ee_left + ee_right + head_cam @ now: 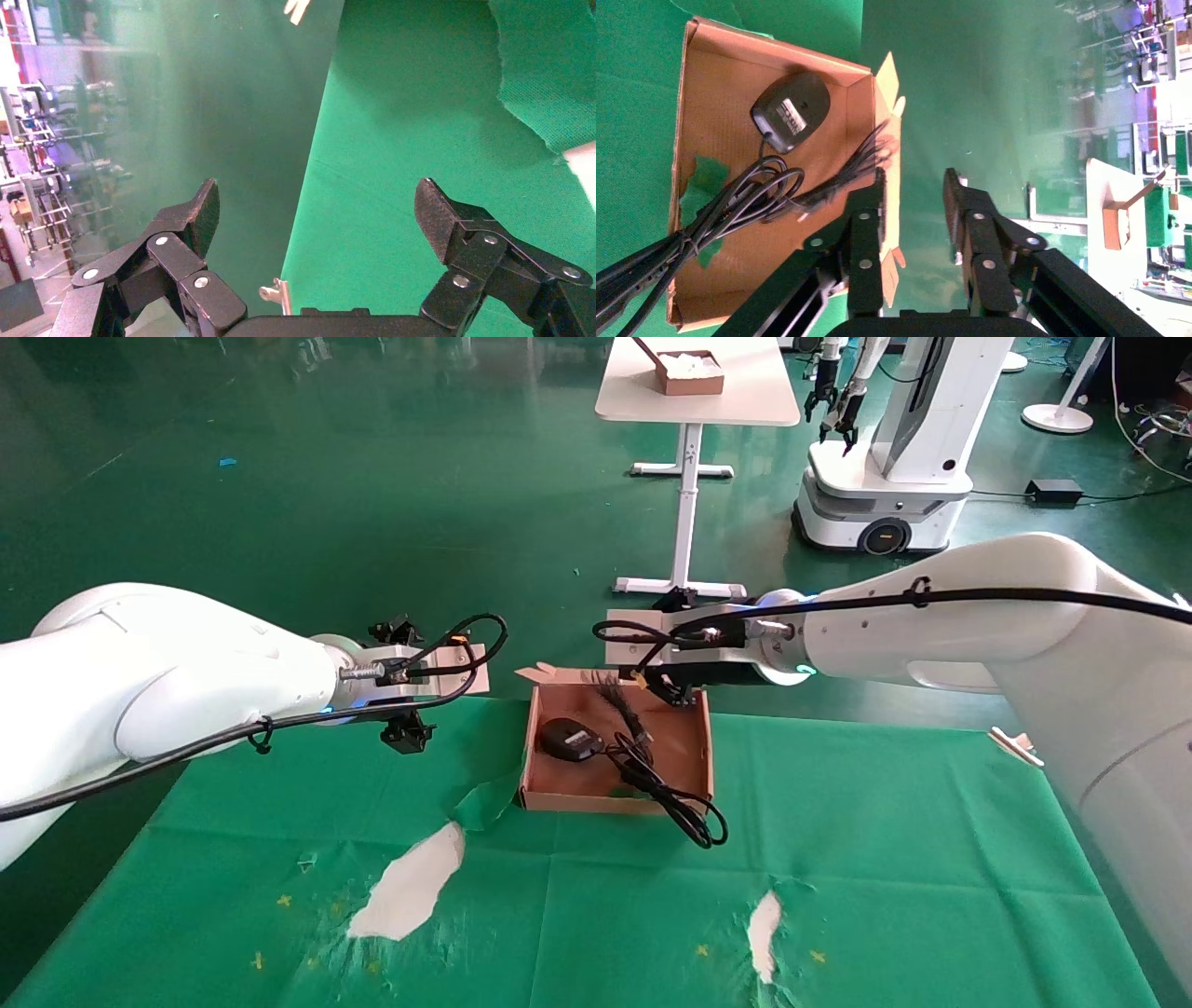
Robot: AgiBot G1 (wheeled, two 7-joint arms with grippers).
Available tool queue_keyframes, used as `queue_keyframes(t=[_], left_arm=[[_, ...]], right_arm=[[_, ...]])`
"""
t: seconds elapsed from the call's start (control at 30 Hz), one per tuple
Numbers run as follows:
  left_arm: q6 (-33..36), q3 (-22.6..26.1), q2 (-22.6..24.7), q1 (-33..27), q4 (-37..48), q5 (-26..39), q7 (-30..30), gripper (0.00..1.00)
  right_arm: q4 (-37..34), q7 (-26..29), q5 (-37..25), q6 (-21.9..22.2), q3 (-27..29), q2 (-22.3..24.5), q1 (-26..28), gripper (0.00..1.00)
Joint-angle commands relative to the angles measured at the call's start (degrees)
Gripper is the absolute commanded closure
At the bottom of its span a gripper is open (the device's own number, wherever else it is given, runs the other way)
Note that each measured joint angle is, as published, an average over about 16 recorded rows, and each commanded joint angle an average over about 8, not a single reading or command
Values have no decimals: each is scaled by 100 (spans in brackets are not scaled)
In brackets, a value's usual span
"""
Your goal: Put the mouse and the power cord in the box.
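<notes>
The brown cardboard box (615, 800) lies on the green cloth near the table's far edge. Inside it, at the left, rests the black mouse (570, 740) (791, 111). The black power cord (652, 784) (743, 196) runs from the box's far side across its floor, and its loops hang over the near wall onto the cloth. Its upper end looks blurred. My right gripper (663, 689) (916, 175) hovers open over the box's (722, 91) far wall with nothing between its fingers. My left gripper (402, 684) (318, 193) hangs open and empty, left of the box.
The cloth has torn patches showing white (410, 882) (764, 924) toward the front. Beyond the table stand a white table (694, 402) carrying a small brown box (689, 374), and another robot (885, 458).
</notes>
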Motion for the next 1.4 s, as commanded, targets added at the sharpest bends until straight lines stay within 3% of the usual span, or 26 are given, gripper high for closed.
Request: queue_keyframes(t=[0.03,0.4,0.6,1.4], left_arm=[[-3,-2,4,1,4,-5,4,0],[-11,-6,9,4,13,-16,14,0],[105,-199,-81,124,-63,-219,103,0],[1867,-3126,-1454,1935,-1218,-3299,1459,0]], right_arm=[[3,-4,-5,-14,16,4,7,0],[43,8,21,-74,70,41,-4,0],[346,162,379,-310,258,308,-252,0],[2337,1192,2726,-1852,1455,2060,-1895,0]])
